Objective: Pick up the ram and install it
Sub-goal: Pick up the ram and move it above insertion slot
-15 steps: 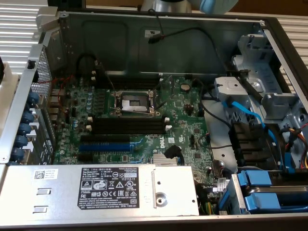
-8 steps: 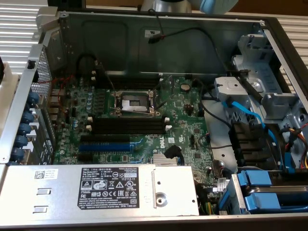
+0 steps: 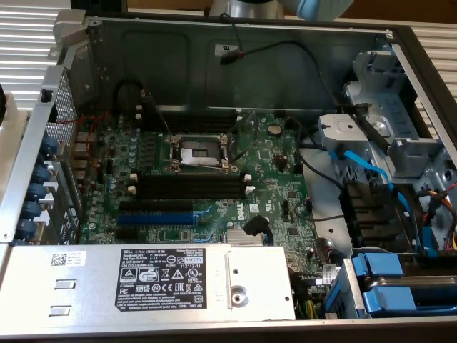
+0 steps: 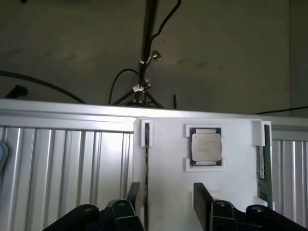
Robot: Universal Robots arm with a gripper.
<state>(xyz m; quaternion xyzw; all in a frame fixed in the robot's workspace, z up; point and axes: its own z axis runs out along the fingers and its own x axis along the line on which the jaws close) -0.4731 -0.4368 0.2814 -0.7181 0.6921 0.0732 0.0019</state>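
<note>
Ram, seemingly edge-on, apart beside the gripper.

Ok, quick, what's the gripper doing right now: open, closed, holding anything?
Gripper: open, fingers apart, holding nothing, poised over the white holder.

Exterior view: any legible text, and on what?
"DELL": large black label on the power supply.
"112112-11": same label, as far as it reads.
"DELL": white logo on the motherboard.
Label fine print, barcode sticker, rear-wall sticker: too small to read.
</note>
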